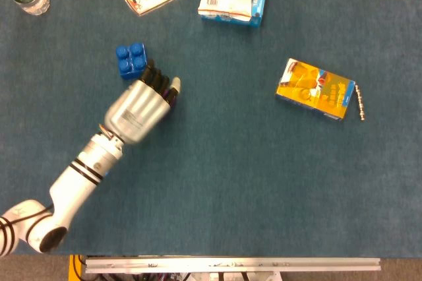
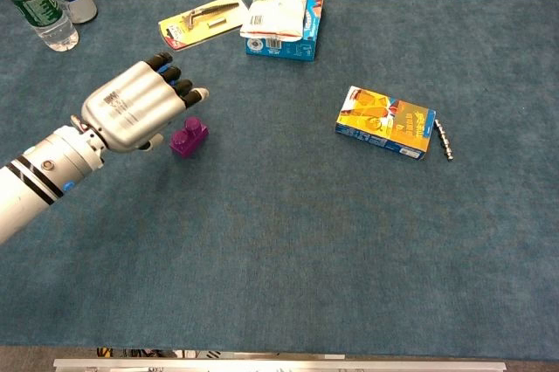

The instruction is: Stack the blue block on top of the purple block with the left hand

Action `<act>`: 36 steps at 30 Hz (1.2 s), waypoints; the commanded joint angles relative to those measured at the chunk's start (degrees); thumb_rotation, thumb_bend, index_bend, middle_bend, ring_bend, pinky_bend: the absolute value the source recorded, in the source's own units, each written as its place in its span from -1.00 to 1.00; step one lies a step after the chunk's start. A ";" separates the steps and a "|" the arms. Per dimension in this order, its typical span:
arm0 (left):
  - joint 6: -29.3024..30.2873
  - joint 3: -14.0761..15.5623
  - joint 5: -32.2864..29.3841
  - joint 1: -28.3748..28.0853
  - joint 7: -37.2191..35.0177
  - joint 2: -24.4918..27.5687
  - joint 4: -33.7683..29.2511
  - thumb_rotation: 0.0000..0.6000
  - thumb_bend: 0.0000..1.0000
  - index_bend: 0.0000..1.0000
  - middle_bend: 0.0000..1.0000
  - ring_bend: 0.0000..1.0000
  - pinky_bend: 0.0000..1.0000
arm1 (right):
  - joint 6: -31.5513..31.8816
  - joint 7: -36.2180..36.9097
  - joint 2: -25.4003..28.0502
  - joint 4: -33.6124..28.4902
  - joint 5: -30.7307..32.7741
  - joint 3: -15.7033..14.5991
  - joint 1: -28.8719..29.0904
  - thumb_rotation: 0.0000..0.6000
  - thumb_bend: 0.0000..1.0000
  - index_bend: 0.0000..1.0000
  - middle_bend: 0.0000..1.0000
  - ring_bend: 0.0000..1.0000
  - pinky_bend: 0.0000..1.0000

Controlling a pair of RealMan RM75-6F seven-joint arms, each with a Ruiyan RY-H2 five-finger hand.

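Beside robot hand [image 2: 133, 115], seemingly untouched: purple block [image 2: 188, 138].

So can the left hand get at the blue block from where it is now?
Probably yes. The left hand sits right beside the blue block, fingers spread toward it, with nothing between them. The purple block lies close by.

The desk [image 2: 349, 241] is covered in matt, napped blue cloth. The left hand [image 2: 131, 114] has a brushed-metal shell. The blue block [image 1: 130, 59] and purple block [image 2: 189, 138] are smooth plastic.
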 commanded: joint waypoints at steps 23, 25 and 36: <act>-12.50 -10.48 -37.59 -6.65 -10.98 6.96 -5.30 1.00 -0.66 -0.78 -0.54 -0.56 -0.62 | 0.52 0.07 0.17 -0.55 -0.70 -0.18 -0.05 1.00 -0.44 0.01 0.06 -0.09 -0.04; -12.53 -10.61 -40.33 -7.72 -9.84 6.33 -4.83 1.00 -0.66 -0.79 -0.55 -0.57 -0.62 | 0.57 0.31 0.22 -0.44 -0.65 -0.16 -0.08 1.00 -0.44 0.01 0.06 -0.09 -0.04; -11.71 -9.82 -52.44 -12.60 -4.30 2.54 -0.54 1.00 -0.67 -0.79 -0.59 -0.60 -0.62 | 0.27 1.15 -0.05 0.52 -0.32 -0.13 -0.04 1.00 -0.44 0.01 0.06 -0.09 -0.04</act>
